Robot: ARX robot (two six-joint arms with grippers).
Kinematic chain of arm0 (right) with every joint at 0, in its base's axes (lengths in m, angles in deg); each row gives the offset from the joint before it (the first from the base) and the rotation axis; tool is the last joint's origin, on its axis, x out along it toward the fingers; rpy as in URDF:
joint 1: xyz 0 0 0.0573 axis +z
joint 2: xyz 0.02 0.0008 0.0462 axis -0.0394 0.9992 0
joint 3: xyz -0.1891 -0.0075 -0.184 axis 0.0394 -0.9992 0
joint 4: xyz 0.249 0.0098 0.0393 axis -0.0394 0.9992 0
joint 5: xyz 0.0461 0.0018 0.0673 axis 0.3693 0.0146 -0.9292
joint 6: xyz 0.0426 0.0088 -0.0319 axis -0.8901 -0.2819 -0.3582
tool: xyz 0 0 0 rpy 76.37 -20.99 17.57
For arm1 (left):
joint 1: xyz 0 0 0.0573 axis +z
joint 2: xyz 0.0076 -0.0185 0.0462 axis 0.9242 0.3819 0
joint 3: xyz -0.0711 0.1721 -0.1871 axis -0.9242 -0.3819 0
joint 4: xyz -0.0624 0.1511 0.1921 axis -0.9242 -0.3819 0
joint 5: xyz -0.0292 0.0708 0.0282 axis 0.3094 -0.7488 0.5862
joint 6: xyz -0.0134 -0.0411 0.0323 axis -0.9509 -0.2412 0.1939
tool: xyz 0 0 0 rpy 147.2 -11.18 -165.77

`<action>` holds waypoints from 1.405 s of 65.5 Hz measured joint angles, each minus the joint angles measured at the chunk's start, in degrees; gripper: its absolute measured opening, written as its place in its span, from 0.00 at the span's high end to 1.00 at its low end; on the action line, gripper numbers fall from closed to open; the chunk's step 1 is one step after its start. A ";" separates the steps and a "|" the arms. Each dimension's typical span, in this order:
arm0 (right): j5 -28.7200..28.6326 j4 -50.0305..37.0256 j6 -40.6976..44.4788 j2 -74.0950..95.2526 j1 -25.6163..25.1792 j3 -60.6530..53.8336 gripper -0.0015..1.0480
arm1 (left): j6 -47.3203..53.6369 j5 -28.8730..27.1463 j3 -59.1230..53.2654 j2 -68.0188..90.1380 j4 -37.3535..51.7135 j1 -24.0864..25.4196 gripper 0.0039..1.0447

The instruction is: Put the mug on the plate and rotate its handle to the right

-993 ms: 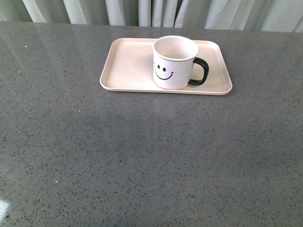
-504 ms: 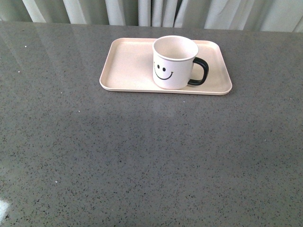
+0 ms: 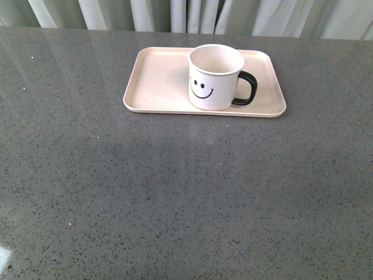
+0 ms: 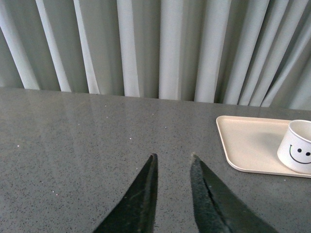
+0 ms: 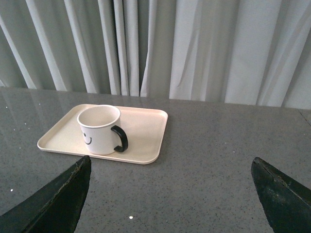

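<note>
front view: high, looking down and forward across worktop point(image 3: 175, 192) to curtain point(image 3: 175, 14). both wrist views: low, near the surface, facing the curtain, from either side. all three share plate point(image 3: 157, 76) and mug point(image 3: 213, 79).

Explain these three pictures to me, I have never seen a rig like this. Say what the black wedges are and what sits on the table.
This is a two-armed robot at a grey speckled table. The front picture comes from a camera on its body; neither arm shows there. The other two come from cameras on its wrists. The black wedges belong to its pincers: the left pincer stands a little open, the right pincer wide open, and both hold nothing. On the table lies a pale pink plate. A white smiley mug stands upright on it, its black handle pointing to the robot's right. Curtains hang behind.
</note>
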 joint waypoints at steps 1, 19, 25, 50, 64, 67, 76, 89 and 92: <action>0.00 0.00 0.00 0.00 0.00 0.00 0.09 | 0.00 0.00 0.00 0.00 0.02 0.00 0.70; 0.00 0.00 0.00 0.00 0.00 0.00 0.09 | 0.00 0.00 0.00 0.00 0.00 0.00 0.18; 0.00 0.00 -0.02 0.00 0.00 0.00 0.09 | 0.11 0.00 0.00 0.00 0.00 0.00 0.07; -27.17 25.64 12.15 19.08 -11.15 11.72 0.09 | 0.15 0.07 0.00 -0.02 0.02 0.02 0.09; -39.65 22.67 22.77 45.59 -22.40 23.30 0.09 | 0.15 -0.02 0.00 -0.02 0.02 0.00 0.09; -37.66 16.04 22.69 51.58 -21.59 25.90 0.09 | 0.17 0.02 0.00 -0.02 0.02 0.00 0.09; -30.16 3.54 21.38 66.77 -15.06 32.81 0.09 | 0.17 0.00 0.00 -0.02 0.02 0.00 0.09; -23.52 -1.73 17.40 82.18 -6.60 42.49 0.09 | 0.17 0.00 0.00 -0.02 0.02 0.00 0.09; -22.51 -1.46 16.17 85.44 -5.07 44.96 0.09 | 0.15 0.00 0.00 -0.02 0.02 0.00 0.09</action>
